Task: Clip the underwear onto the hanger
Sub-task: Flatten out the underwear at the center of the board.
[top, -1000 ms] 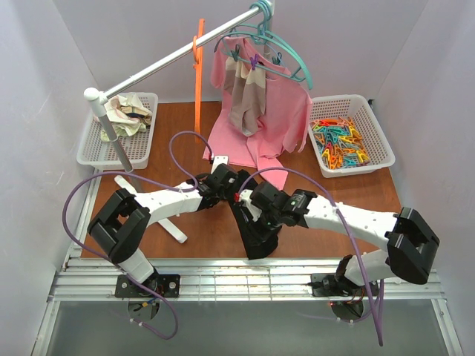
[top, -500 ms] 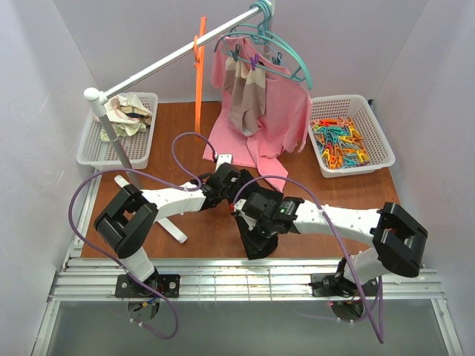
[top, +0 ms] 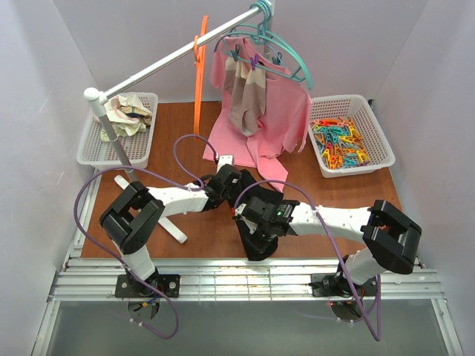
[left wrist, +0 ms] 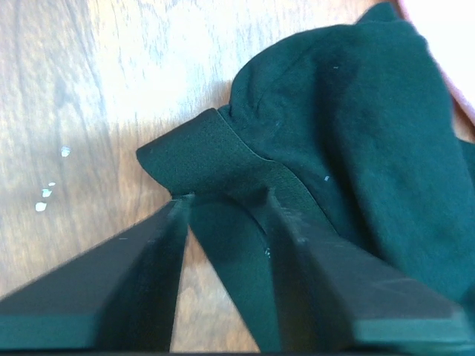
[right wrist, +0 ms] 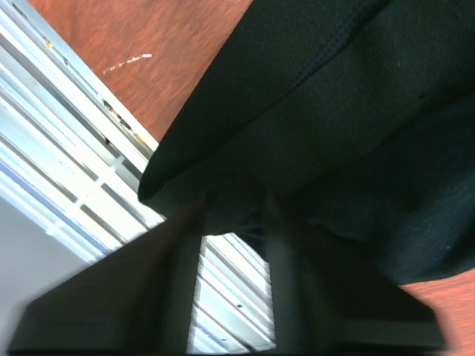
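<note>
The black underwear [top: 260, 245] lies crumpled on the brown table at the front middle, its near end reaching the metal rails. My left gripper is over its far end, my right one over its near end. My left gripper [top: 236, 196] [left wrist: 226, 196] stands narrowly closed on a fold of the waistband [left wrist: 200, 152]. My right gripper [top: 249, 221] [right wrist: 234, 200] is nipped on the cloth's edge [right wrist: 334, 96], and the rails show through the gap under it. The orange hanger [top: 198, 74] hangs by its hook from the slanting rail at the back, apart from both grippers.
A pink shirt [top: 267, 126] and a beige-striped cloth [top: 243, 96] hang on teal hangers [top: 278, 44]. A white basket of coloured clips [top: 375, 159] stands at the right, another with cloth [top: 93, 152] at the left. The rack's white foot [top: 169, 226] lies beside my left arm.
My right arm has swung left and drawn in over the underwear. My left arm has shifted slightly toward it. The hanger has swung slightly.
</note>
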Tool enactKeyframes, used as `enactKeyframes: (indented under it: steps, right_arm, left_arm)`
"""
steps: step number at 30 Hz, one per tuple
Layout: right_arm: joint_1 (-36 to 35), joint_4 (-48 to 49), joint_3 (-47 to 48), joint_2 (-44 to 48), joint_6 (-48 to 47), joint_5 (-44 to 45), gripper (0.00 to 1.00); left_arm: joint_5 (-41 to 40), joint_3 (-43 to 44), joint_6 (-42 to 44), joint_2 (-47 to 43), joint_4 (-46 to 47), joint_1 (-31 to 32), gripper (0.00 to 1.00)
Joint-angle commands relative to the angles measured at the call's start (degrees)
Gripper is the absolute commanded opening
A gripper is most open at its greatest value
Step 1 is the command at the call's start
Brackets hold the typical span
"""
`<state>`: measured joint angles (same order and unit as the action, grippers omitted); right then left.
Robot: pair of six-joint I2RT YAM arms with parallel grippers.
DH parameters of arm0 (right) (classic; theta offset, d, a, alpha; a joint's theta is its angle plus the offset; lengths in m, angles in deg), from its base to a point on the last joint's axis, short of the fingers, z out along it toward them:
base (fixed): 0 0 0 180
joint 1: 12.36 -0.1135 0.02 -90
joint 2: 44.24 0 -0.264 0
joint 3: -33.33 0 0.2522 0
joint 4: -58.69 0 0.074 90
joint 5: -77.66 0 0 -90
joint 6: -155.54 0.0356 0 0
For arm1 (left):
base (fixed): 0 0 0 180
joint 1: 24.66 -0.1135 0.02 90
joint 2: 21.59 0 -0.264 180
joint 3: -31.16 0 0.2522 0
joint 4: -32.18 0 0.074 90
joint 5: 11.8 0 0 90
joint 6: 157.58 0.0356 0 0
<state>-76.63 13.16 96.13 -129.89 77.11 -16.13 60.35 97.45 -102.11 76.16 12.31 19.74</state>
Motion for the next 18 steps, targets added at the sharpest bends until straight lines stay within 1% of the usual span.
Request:
enactKeyframes:
  steps: [1,2,3,4,6,7,8,13,18]
  right_arm:
    - [-0.4,0.7,-0.8,-0.6,0.1,0.5,0.22]
    - [-0.3,0.7,-0.9,-0.1,0.2,0.5,0.17]
    - [-0.4,0.8,-1.0,0.1,0.2,0.5,0.10]
    - [-0.4,1.0,-1.2,0.3,0.3,0.5,0.08]
    - [-0.3,1.1,-1.5,0.9,0.3,0.5,0.01]
    - [-0.4,1.2,-1.5,1.0,0.3,0.6,0.01]
    - [-0.3,1.0,-1.5,1.4,0.3,0.6,0.01]
    - [-0.4,0.2,-1.1,3.6,-0.2,0.5,0.01]
    - [-0.5,-1.5,0.8,7.9,0.1,1.1,0.01]
  left_arm:
    - [-0.4,-0.2,-0.4,1.5,1.6,-0.2,0.33]
    - [-0.6,-0.1,-0.4,1.6,1.8,-0.2,0.30]
    - [-0.8,-0.1,-0.3,1.7,2.2,-0.3,0.25]
    - [-1.0,-0.1,-0.1,2.0,2.5,-0.3,0.19]
    - [-1.2,-0.1,0.0,2.1,3.0,-0.3,0.11]
    - [-1.5,-0.1,0.0,2.0,3.0,-0.3,0.04]
    - [-1.7,0.0,0.1,2.0,3.2,-0.3,0.01]
    - [-3.7,-0.5,0.4,-0.3,2.9,-0.4,0.00]
    - [-5.1,-3.1,-1.2,-6.2,2.5,-1.0,0.00]
